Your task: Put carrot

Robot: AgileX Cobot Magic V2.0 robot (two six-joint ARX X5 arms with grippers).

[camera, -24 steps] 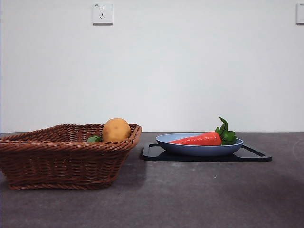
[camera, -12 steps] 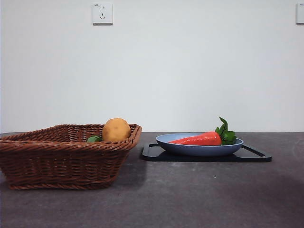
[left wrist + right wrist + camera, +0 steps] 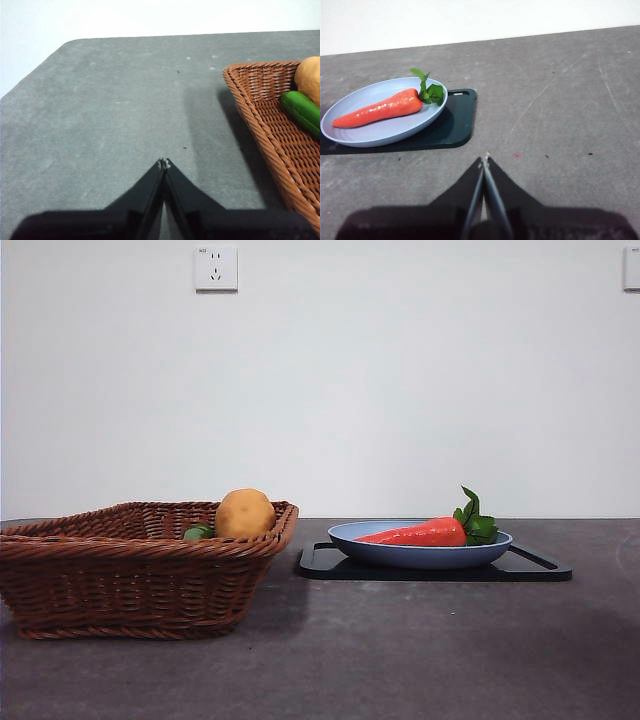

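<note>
The carrot [image 3: 420, 533], glossy orange-red with green leaves at its thick end, lies in a light blue plate [image 3: 420, 555] on a black tray [image 3: 530, 568] at the right of the front view. It also shows in the right wrist view [image 3: 377, 108]. My right gripper [image 3: 484, 161] is shut and empty, over bare table, apart from the plate [image 3: 350, 135]. My left gripper [image 3: 164, 163] is shut and empty, over bare table beside the wicker basket [image 3: 270, 130]. Neither gripper shows in the front view.
The brown wicker basket [image 3: 130, 580] stands at the left. It holds a yellow-brown potato [image 3: 245, 513] and a small green vegetable [image 3: 198, 533]. A wall socket [image 3: 216, 268] is on the white wall behind. The grey table's far corner shows in the left wrist view.
</note>
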